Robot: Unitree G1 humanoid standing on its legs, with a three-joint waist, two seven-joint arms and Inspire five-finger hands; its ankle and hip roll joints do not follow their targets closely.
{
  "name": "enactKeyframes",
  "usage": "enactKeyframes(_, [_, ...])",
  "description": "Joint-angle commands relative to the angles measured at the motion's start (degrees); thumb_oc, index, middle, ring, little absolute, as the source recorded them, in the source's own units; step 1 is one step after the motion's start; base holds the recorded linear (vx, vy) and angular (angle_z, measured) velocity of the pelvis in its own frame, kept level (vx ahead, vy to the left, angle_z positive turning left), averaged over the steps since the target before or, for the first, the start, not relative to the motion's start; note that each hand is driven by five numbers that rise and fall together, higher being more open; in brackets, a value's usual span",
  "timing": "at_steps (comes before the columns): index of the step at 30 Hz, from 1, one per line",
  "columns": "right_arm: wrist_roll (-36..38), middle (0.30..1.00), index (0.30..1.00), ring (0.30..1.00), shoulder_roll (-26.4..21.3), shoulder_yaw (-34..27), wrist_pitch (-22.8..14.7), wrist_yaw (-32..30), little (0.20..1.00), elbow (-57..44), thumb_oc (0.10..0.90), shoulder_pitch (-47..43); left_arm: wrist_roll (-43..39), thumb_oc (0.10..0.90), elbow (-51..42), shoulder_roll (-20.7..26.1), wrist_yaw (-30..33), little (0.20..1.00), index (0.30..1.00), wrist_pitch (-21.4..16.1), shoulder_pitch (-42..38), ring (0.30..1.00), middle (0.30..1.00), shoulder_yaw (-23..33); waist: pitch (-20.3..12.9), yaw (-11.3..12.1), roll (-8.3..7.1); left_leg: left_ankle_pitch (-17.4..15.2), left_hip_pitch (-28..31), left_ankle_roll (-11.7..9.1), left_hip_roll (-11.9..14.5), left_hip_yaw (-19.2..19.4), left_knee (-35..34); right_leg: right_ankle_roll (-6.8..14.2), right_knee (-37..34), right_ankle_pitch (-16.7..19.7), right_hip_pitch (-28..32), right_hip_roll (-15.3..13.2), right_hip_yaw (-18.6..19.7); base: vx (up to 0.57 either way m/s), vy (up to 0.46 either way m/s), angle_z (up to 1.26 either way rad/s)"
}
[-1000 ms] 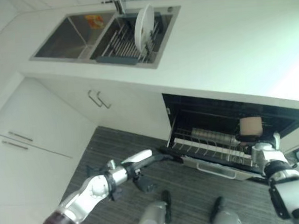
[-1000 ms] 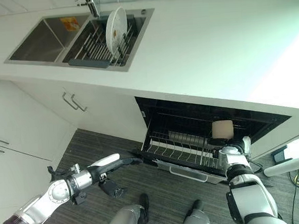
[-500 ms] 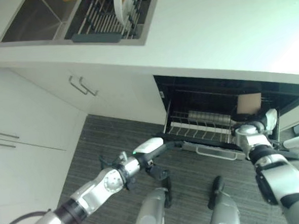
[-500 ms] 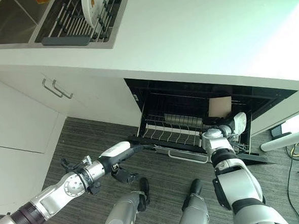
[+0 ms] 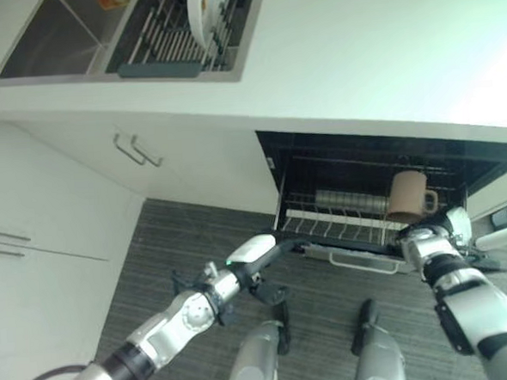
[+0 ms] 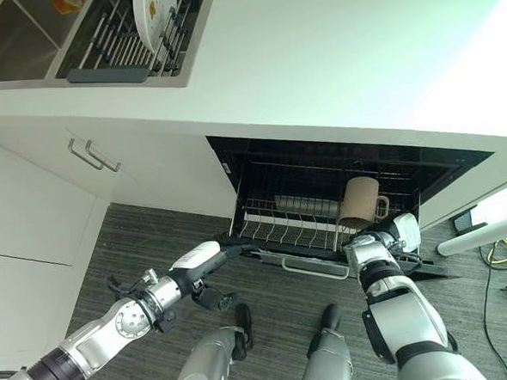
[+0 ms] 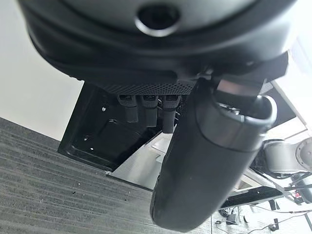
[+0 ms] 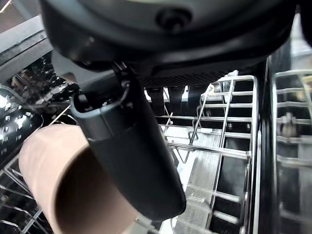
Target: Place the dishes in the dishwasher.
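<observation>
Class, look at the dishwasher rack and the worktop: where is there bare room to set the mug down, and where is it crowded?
Free: the rack tines in front of the stacked metal dishes, between the left hand at its left corner and the tan mug. The worktop right of the sink is bare. Crowded: the rack's right end, where the right hand is at the mug, and the sink's drainer with a white plate.

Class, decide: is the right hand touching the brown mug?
Touching. The right wrist view shows the right hand with its thumb lying across the brown mug.
</observation>
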Motion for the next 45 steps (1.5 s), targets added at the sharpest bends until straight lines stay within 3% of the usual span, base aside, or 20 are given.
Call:
enactKeyframes(1, [1.9,0.900,0.900,0.900,-3.2,-0.4,-1.1,-2.2,0.900,1.8,0.800,-1.8,0.7,0.800,-5.2,0.2,0.7,0.900,0.900,-4.6,-1.2,0.900,0.900,0.8,-2.2,0.3,-1.24,-3.7,0.5,-1.0,2.3,1.0,0.4,4.9,1.2,-4.2,2.5,-1.5,1.9,0.00,0.000,0.00])
enactKeyframes(10, [2.0,0.900,0.900,0.900,-3.1,-2.1,-4.2,-2.1,0.900,2.9,0.800,-2.5,1.2,0.800,-5.3,0.0,0.7,0.900,0.900,-4.1,-1.5,0.900,0.900,-0.3,-2.4,0.5,-1.52,-3.5,0.3,-1.0,2.1,0.8,0.4,5.0,1.2,-3.9,2.0,-1.2,2.3,0.00,0.000,0.00])
enactKeyframes(11, [4.1,0.900,0.900,0.900,-3.0,-2.4,-6.0,-3.0,0.900,2.8,0.800,-2.4,1.4,0.800,-5.2,-0.1,0.7,0.900,0.900,-4.1,-1.4,0.900,0.900,-0.5,-2.3,0.4,-1.54,-3.6,0.5,-1.0,2.1,0.9,0.4,5.1,1.2,-3.9,2.2,-1.2,2.3,0.00,0.000,0.00])
enactKeyframes(12, [12.2,0.900,0.900,0.900,-2.3,-4.0,-12.5,-6.6,0.900,1.5,0.800,-2.2,1.9,0.800,-5.1,-0.3,1.0,0.900,0.900,-4.2,-0.6,0.900,0.900,-0.7,-2.5,0.2,-1.50,-4.1,1.1,-1.1,2.2,1.1,0.4,5.2,1.2,-4.3,2.6,-1.3,2.3,0.00,0.000,0.00])
enactKeyframes(14, [15.2,0.900,0.900,0.900,-1.4,-5.9,-17.6,-9.0,0.900,-0.2,0.800,-1.9,2.0,0.800,-5.3,-0.4,1.5,0.900,0.900,-3.7,0.1,0.900,0.900,-0.8,-2.7,-0.1,-1.48,-3.7,1.1,-1.2,2.4,1.5,0.4,5.0,1.2,-4.0,2.5,-1.2,2.3,-0.02,0.023,-0.05])
enactKeyframes(18, [16.3,0.900,0.900,0.900,0.5,-8.5,-25.8,-15.4,0.900,-6.9,0.800,-0.4,2.8,0.800,-5.6,-0.8,3.1,0.900,0.900,-3.1,2.0,0.900,0.900,-0.9,-3.8,-0.7,-1.75,-3.9,1.5,-1.3,2.7,2.1,0.4,4.8,1.2,-4.5,2.8,-0.9,2.6,-0.01,0.029,-0.07])
enactKeyframes(21, [15.5,0.900,0.900,0.900,1.9,-9.4,-29.7,-17.3,0.900,-12.0,0.800,1.9,2.8,0.800,-5.7,-1.2,4.3,0.900,0.900,-2.8,3.4,0.900,0.900,-0.6,-4.8,-1.3,-1.94,-4.0,2.1,-1.3,3.0,2.6,0.4,4.6,1.2,-4.8,3.0,-0.6,2.9,0.01,0.056,-0.12])
enactKeyframes(26, [12.7,0.900,0.900,0.900,4.7,-9.7,-33.2,-19.7,0.900,-23.6,0.800,8.4,2.7,0.800,-5.9,-1.6,4.7,0.900,0.900,-2.5,6.3,0.900,0.900,0.7,-7.1,-2.4,-2.61,-4.5,3.5,-1.0,3.4,3.0,0.4,4.1,1.2,-5.8,4.2,0.1,3.6,0.05,0.053,-0.13])
enactKeyframes(33, [9.7,0.900,0.900,0.900,6.0,-8.0,-31.2,-18.4,0.900,-36.0,0.800,16.5,2.5,0.800,-5.3,-1.9,3.6,0.900,0.900,-2.6,9.7,0.900,0.900,2.9,-10.5,-3.4,-3.91,-5.3,5.8,-0.6,4.2,3.6,0.4,3.8,1.2,-7.2,6.5,0.8,4.2,0.08,0.055,-0.14])
enactKeyframes(38, [8.3,0.900,0.900,0.900,6.0,-6.8,-31.9,-15.4,0.900,-40.5,0.800,21.4,2.4,0.800,-4.8,-2.2,3.1,0.900,0.900,-2.8,11.3,0.900,0.900,4.3,-12.2,-3.9,-4.63,-6.0,7.2,0.1,4.1,3.7,0.4,3.8,1.2,-7.9,8.2,1.2,4.7,0.06,0.064,-0.16])
enactKeyframes(45, [6.3,0.900,0.900,0.900,5.7,-5.5,-38.9,-8.9,0.900,-52.5,0.800,28.7,2.3,0.800,-3.2,-2.9,3.6,0.900,0.900,-3.6,12.8,0.900,0.900,6.9,-13.5,-5.5,-5.17,-7.5,8.7,1.8,2.6,3.9,0.4,4.5,1.2,-7.7,9.2,0.6,5.8,-0.01,0.119,-0.11])
